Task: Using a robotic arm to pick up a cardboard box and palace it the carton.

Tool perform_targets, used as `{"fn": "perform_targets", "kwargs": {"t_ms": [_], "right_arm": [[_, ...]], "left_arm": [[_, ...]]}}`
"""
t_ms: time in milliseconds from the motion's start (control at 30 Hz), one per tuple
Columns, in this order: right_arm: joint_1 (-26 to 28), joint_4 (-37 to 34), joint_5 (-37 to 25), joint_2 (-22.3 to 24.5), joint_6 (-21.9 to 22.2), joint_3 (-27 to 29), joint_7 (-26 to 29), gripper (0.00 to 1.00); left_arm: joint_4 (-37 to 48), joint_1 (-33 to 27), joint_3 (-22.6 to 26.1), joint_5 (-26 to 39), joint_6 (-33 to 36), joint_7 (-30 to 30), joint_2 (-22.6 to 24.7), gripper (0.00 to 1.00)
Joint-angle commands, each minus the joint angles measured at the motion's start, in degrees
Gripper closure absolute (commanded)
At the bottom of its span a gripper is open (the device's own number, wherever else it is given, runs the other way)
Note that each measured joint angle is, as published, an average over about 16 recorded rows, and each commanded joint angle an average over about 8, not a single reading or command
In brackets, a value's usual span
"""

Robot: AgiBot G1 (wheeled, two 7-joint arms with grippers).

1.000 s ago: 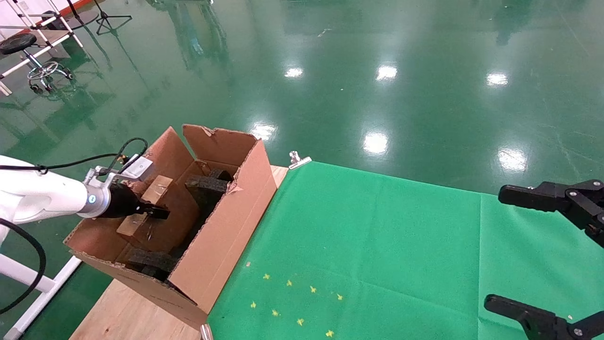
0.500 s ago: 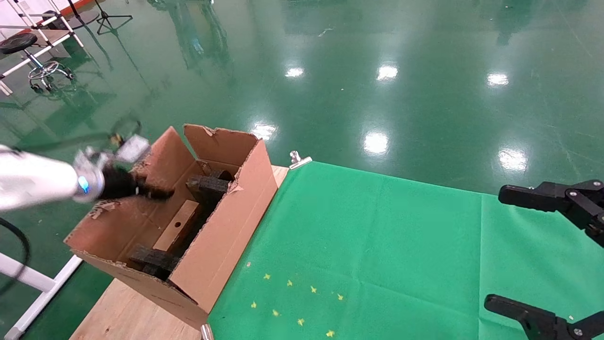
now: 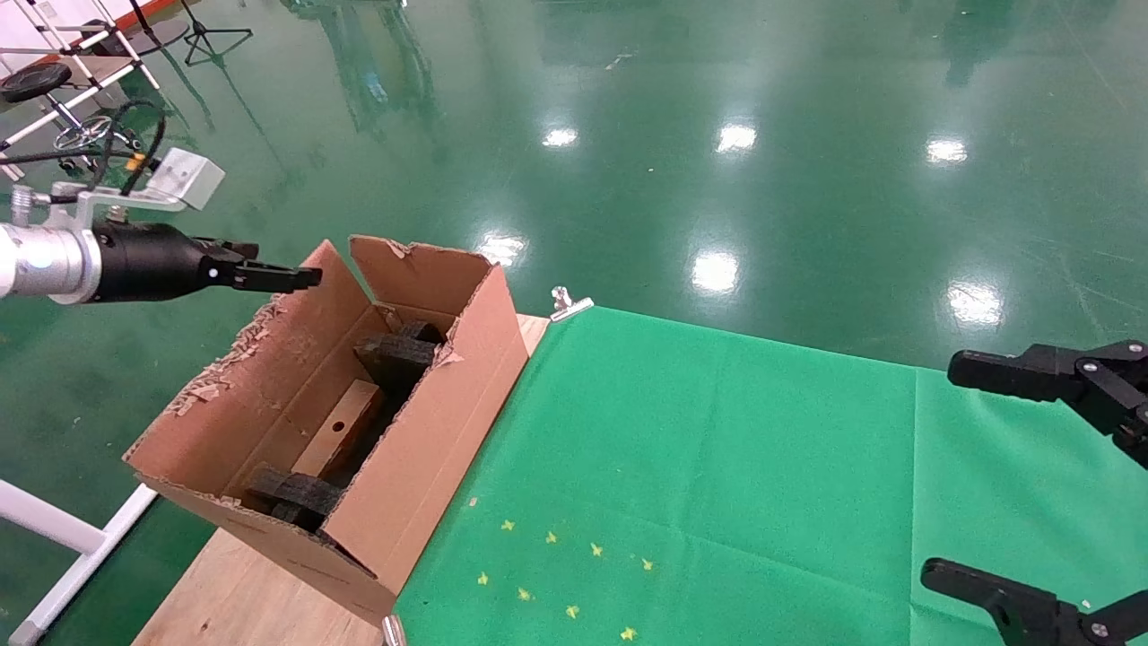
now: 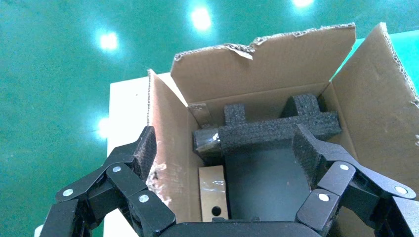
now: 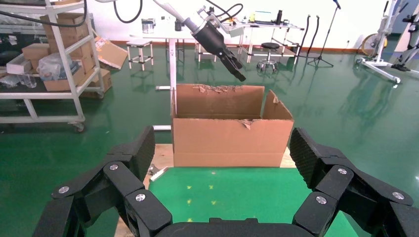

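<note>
Left hand (image 3: 300, 276) of the robotic arm (image 3: 54, 263) hovers spread and empty above the carton (image 3: 430, 449); below it, the cardboard box (image 3: 341, 435) lies inside between black foam blocks (image 3: 395, 352). Right hand (image 3: 1031, 484) idles spread over the bench (image 3: 762, 467).

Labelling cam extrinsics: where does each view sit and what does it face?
Head: high on the body, looking down at the carton; left gripper and right gripper show.
Left wrist: above the carton, looking in at the cardboard box; own open fingers.
Right wrist: low, level, facing the carton's side; own open fingers.
All share the carton.
</note>
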Motion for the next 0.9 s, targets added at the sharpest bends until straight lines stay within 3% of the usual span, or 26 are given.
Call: {"fn": "perform_targets", "kwargs": {"t_ms": [33,433,900], "right_arm": [[0.0,-0.01,0.01,0.0,0.01,0.0,0.0,0.0],[0.0,-0.01,0.0,0.0,0.0,0.0,0.0,0.0],[0.0,-0.02,0.01,0.01,0.0,-0.02,-0.01,0.0]], "left_arm": [[-0.54,-0.52,0.01,0.04,0.21,-0.18,-0.39,0.0],[-1.65,1.36,-0.4,-1.49,0.59,0.22,0.05,0.0],[-16.05,11.0,-4.19,-14.45,5.74,2.12,-0.62,0.0]]}}
